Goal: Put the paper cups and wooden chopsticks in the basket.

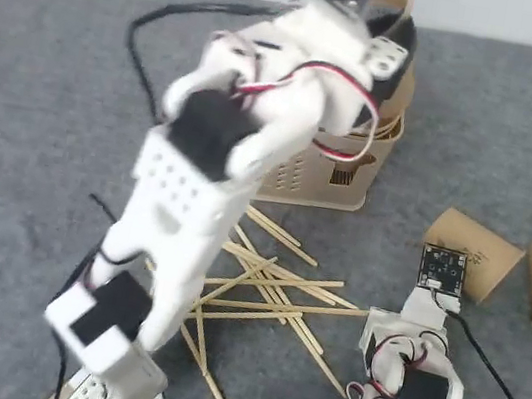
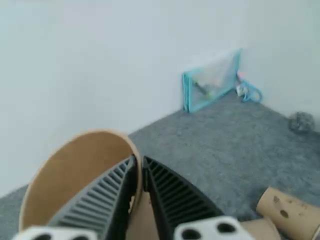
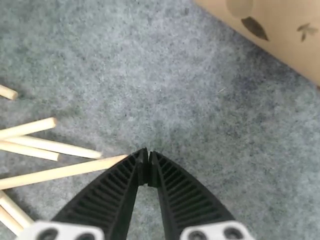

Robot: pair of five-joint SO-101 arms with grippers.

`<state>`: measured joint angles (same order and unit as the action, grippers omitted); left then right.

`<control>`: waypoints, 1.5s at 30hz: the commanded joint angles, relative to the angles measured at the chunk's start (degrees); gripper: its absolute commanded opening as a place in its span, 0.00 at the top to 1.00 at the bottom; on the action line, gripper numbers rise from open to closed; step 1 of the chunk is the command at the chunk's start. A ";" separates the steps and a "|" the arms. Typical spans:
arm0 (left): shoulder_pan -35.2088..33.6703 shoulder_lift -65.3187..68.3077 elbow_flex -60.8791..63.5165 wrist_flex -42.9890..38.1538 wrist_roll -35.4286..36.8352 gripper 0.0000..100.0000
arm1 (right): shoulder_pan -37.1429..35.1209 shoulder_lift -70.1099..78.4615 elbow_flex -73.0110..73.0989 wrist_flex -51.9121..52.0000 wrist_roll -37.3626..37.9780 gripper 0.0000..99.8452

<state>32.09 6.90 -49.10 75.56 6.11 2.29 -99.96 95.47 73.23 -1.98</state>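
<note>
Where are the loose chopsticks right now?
In the high view the chopsticks lie in a crossed heap on the grey carpet, mid-frame, in front of the basket.

No legible text on anything here

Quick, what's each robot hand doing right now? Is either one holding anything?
Left hand: closed on the rim of a paper cup.
Right hand: closed, holding nothing.

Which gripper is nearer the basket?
Left. The left gripper hangs over the basket, holding a cup; the right gripper sits low by the chopsticks, apart from it.
</note>
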 commanded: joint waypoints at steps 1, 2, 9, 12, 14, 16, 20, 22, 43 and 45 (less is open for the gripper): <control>0.18 3.34 -0.22 -2.02 -3.16 0.99 | 0.66 -0.31 0.35 0.22 -0.35 0.99; 0.18 4.31 -0.22 -2.02 -3.43 0.99 | 0.57 -0.31 0.35 0.22 -0.35 0.99; 0.09 9.67 -0.57 -3.52 -3.52 0.99 | 0.48 -0.31 0.35 0.22 -0.35 0.99; 0.09 10.11 -0.40 -3.25 -4.22 0.99 | 0.48 -0.31 0.35 0.22 -0.35 0.99; 0.09 10.20 -0.22 -2.90 -7.82 0.99 | 0.40 -0.31 0.35 0.22 -0.35 0.99; 0.09 10.37 -0.22 -1.05 -11.43 0.99 | 0.40 -0.31 0.35 0.22 -0.35 0.99; 0.35 10.64 -0.22 2.90 -15.82 0.99 | 0.31 -0.31 0.35 0.22 0.00 0.99; 0.44 10.64 -0.13 3.78 -18.11 0.99 | 0.31 -0.31 0.35 0.22 1.67 0.99; -2.11 -3.08 -18.42 25.14 -11.87 0.78 | 0.75 -0.31 0.18 0.57 5.63 0.99; -5.98 -7.74 -17.63 25.14 -8.62 0.80 | 0.75 -0.31 -0.26 0.66 5.63 0.99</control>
<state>30.77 8.66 -64.84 98.15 -6.90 2.29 -99.96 95.47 73.23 2.59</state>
